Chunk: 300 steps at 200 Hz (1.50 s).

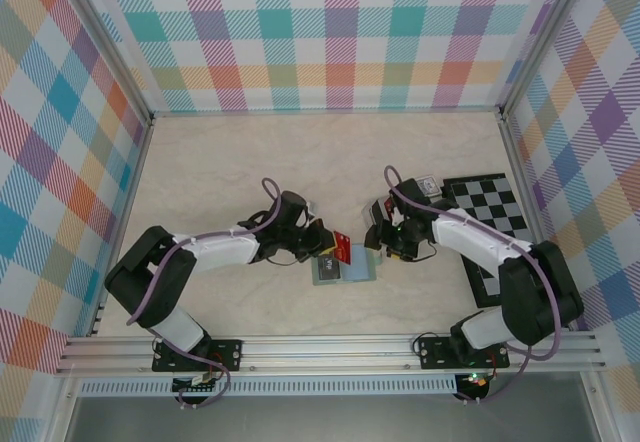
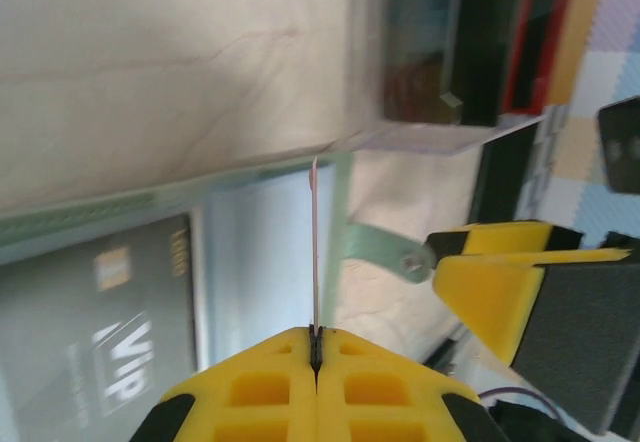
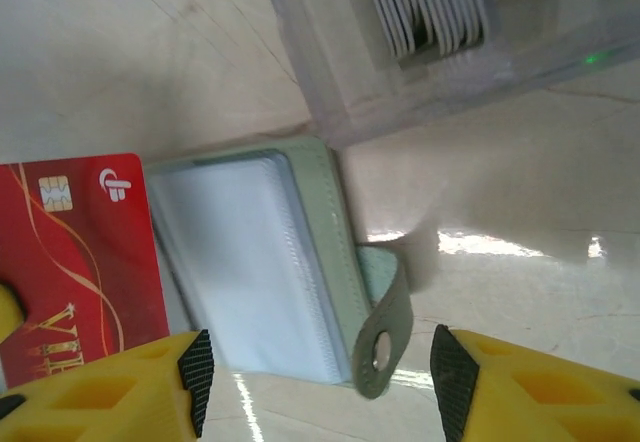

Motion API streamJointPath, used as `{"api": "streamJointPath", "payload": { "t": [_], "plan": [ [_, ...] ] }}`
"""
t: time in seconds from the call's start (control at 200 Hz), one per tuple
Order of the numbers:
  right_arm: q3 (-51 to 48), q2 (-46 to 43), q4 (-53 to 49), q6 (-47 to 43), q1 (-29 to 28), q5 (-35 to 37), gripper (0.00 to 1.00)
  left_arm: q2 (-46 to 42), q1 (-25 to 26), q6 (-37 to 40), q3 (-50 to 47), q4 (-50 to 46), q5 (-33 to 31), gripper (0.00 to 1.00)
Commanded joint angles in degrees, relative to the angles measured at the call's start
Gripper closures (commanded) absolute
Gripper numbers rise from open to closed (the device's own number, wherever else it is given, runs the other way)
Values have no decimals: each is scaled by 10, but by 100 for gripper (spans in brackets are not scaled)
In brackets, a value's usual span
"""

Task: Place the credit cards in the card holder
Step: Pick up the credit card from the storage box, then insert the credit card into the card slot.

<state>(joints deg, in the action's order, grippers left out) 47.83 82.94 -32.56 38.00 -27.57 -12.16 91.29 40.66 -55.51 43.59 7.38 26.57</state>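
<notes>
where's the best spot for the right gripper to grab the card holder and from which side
Probably the snap tab, the thin strap sticking out past the card holder's green edge: flat enough to pinch and right in front of the open right gripper. Come from that tab side; the red card is at the other.

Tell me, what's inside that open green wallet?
Pale, clear sleeves line the card holder, and a dark VIP card lies on one half. The red card, held above by the left hand, hides part from overhead. Lower sleeves are covered.
</notes>
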Motion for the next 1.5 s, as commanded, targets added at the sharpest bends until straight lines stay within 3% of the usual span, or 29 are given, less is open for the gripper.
{"api": "streamJointPath", "payload": {
  "t": [0.0,0.235,0.435,0.555,0.67,0.85,1.165,1.495],
  "plan": [
    [-5,21,2,-23,-7,17,42,-29,11,30,-18,-23,-47,100],
    [-18,40,33,-23,-8,10,55,-45,20,37,-48,-23,-69,100],
    [-30,57,57,-19,-9,-7,70,-27,25,34,-62,32,-67,100],
    [-39,67,67,-15,-11,-6,73,-14,31,31,-72,98,-61,100],
    [-47,74,75,-11,-12,-8,77,2,35,35,-66,88,-62,100],
    [-48,83,80,-8,-13,-7,79,26,39,41,-69,93,-56,100],
    [-47,79,78,-14,-13,-8,82,3,38,121,-47,-9,-66,100],
    [-58,71,92,-9,-13,-22,83,59,49,83,-28,40,-69,97]
  ]
}}
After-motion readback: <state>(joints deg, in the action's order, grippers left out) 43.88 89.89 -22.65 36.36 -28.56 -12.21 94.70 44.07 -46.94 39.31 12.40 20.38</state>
